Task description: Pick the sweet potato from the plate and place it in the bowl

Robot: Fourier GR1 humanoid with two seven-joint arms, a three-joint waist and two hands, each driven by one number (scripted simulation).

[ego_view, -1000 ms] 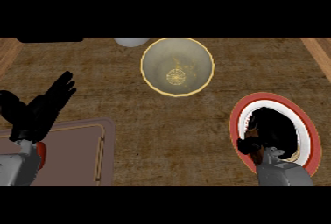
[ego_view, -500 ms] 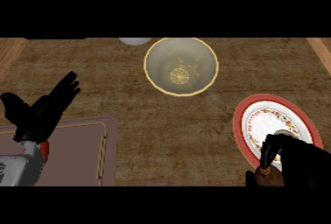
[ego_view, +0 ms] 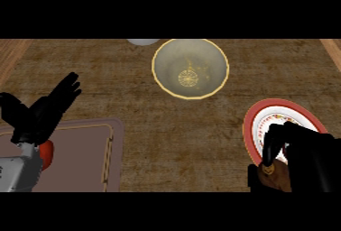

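Head view of the bench (ego_view: 166,131). The bowl (ego_view: 191,67) stands at the far centre, with a small round object (ego_view: 142,41), cut off by the view's top edge, just to its left. The plate (ego_view: 283,131) lies at the near right; the right hand (ego_view: 300,149) is over its near part, curled round the sweet potato (ego_view: 274,173) at the plate's near edge. A tray-like mat (ego_view: 86,153) lies at the near left, with the left hand (ego_view: 40,115) above its left part, fingers straight.

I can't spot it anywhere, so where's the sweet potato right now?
In the head view's lower right, the sweet potato sits under the right hand, whose fingers curl round it, over the plate's near edge.
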